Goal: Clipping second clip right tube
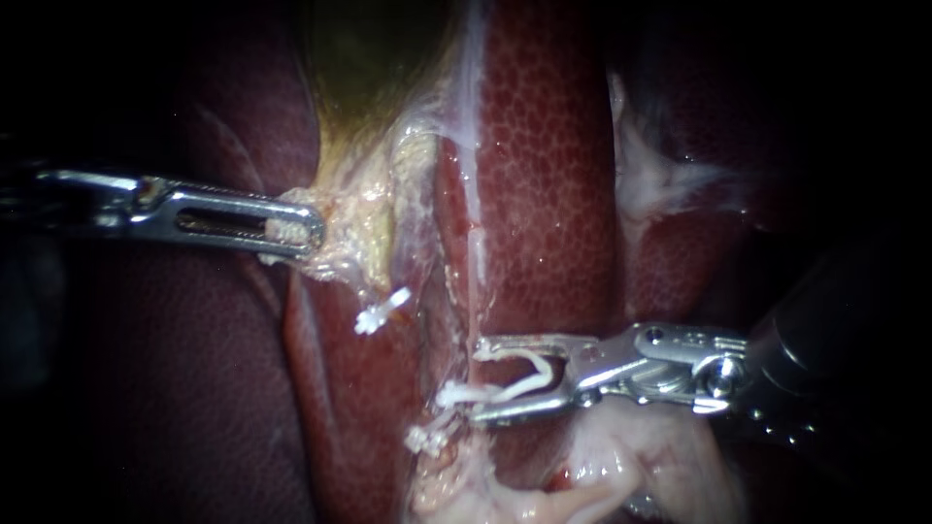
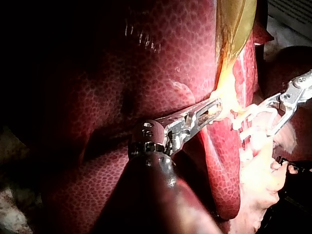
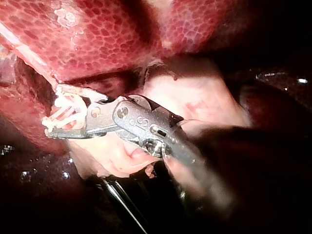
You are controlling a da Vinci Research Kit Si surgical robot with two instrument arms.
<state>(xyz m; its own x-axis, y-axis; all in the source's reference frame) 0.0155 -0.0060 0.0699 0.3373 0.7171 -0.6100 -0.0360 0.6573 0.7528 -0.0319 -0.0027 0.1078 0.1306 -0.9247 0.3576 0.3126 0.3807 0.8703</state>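
Note:
My left instrument point(image 1: 309, 233) comes in from the left and is shut on yellowish tissue at the neck of the gallbladder point(image 1: 374, 68). My right instrument point(image 1: 479, 380) comes in from the right, its jaws spread wide around a white clip point(image 1: 529, 383) whose legs touch both jaws. The clip's open end reaches the pale tube point(image 1: 449, 396) at the edge of the liver point(image 1: 544, 175). One white clip point(image 1: 381, 312) sits on a strand below the left jaws. Another clip point(image 1: 425, 439) sits lower on the tube. The right wrist view shows the spread jaws point(image 3: 51, 112) holding the clip point(image 3: 63, 114).
Pale fatty tissue point(image 1: 602, 466) lies under the right instrument's shaft. Dark liver lobes point(image 1: 175, 388) fill the left side. In the left wrist view my left instrument point(image 2: 217, 106) holds the yellow tissue, and my right instrument point(image 2: 248, 124) stands just beyond it.

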